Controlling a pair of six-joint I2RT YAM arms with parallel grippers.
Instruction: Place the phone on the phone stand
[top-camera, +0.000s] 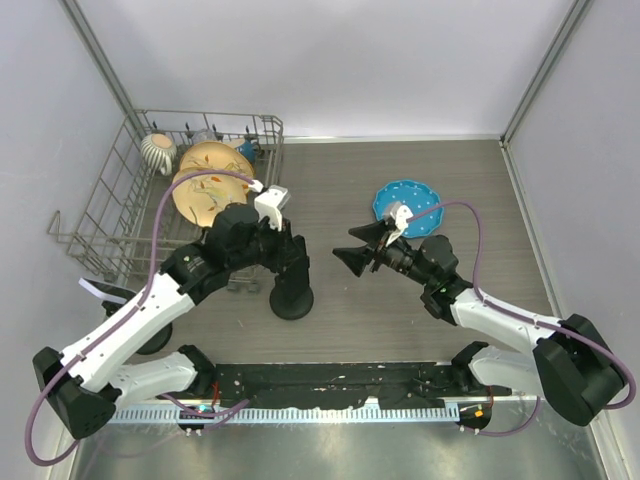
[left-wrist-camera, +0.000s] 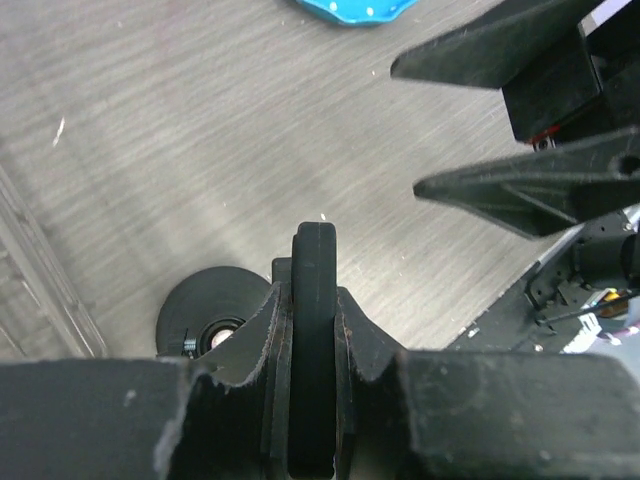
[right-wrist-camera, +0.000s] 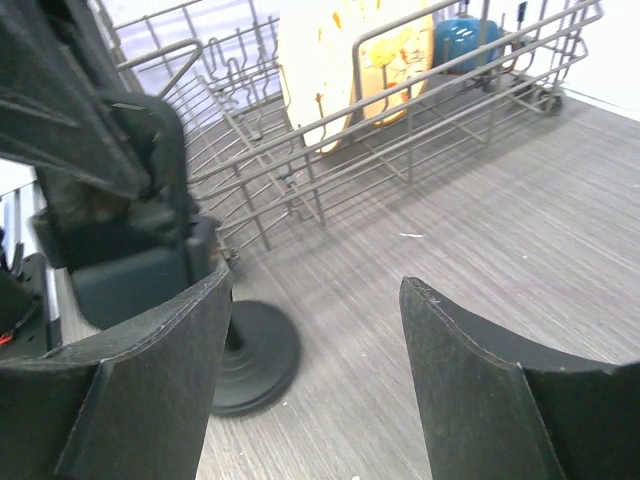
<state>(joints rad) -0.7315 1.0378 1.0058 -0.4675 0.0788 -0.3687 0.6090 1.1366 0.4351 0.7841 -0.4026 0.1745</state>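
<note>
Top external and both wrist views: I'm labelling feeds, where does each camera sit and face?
Top external: above, behind the bases, looking down; left arm, right arm show.
Left wrist: looks down at grey woodgrain table; own jaws clamp black slab phone.
Right wrist: faces left toward wire dish rack; own open jaws.
Both wrists share the round black phone stand.

Near the middle of the bench, the left end effector hangs over the phone stand, a black post on a round foot. The right end effector faces it from nearby, its fingers spread. A blue plate lies behind them. A wire dish rack holding yellow plates fills the far-left corner.
</note>
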